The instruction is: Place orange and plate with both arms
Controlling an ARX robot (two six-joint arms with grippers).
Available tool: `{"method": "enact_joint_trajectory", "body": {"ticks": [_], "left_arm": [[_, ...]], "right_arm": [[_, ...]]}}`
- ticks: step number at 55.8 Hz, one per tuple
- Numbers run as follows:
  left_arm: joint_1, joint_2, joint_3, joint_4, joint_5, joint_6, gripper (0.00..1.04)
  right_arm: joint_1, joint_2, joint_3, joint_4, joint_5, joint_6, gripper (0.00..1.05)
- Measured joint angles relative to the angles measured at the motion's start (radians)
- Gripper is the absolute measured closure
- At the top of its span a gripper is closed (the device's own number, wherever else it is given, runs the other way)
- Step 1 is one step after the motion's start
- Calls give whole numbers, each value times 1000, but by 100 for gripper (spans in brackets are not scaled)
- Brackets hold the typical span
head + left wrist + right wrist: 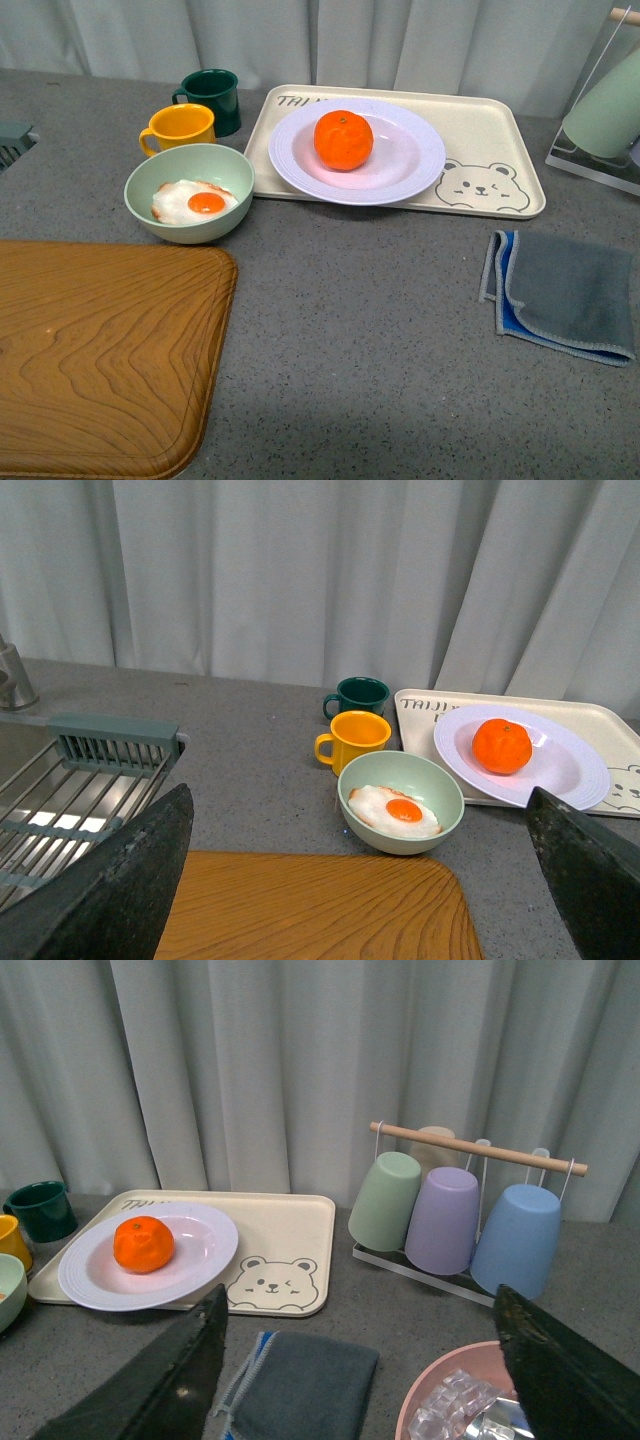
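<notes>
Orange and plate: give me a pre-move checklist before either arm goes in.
1. Orange sitting on the plate, stem up: ok.
2. Plate resting on the bear tray, with its near-left rim hanging over the tray edge: ok, but mind the tilt when lifting.
3. Left gripper open and holding nothing: ok.
4. Right gripper open and holding nothing: ok.
5. Room on the plate's left side: not ok, the green bowl with the fried egg sits close to the rim, nearly touching.
6. Wooden board bare as a possible drop spot: ok; the intended destination itself: cannot tell.
</notes>
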Motion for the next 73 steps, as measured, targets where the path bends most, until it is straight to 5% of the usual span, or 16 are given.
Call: {"method": "enact_joint_trajectory", "body": {"ticks": [7, 73], "left_arm": [[0, 0, 0, 0, 0, 0, 7], [0, 0, 0, 0, 0, 0, 7]], "right_arm": [[0, 0, 0, 0, 0, 1, 8], [0, 0, 0, 0, 0, 0, 9]]}}
